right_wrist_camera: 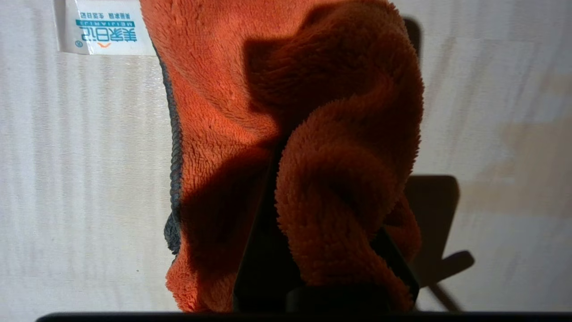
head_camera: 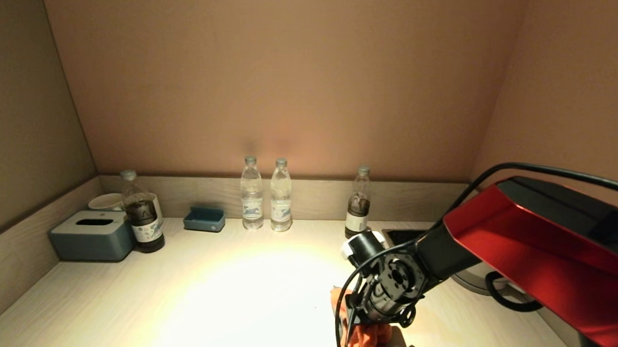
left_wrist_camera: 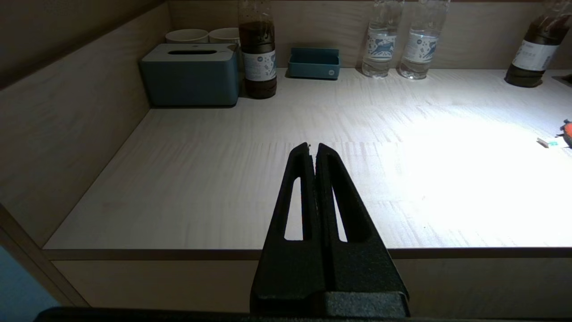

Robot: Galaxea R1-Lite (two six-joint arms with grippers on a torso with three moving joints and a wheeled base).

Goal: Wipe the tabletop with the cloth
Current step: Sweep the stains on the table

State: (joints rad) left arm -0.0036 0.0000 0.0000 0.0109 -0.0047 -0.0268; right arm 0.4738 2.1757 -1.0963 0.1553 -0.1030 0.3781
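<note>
Orange cloth [right_wrist_camera: 313, 134] lies bunched on the counter [head_camera: 233, 294], well in front of the dark bottle [head_camera: 358, 206], right tool [right_wrist_camera: 326, 250] clamped on it; grasp looks done, next comes sweeping; left tool [left_wrist_camera: 313, 150] parked, pressed together

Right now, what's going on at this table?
The right claw has pinched a fold of the orange cloth, which is bunched up on the tabletop near its front right. The cloth's white tag lies flat beside it. The left claw sits shut and idle off the table's front edge. Bottles, a tissue box and a small blue tray stand along the back.
</note>
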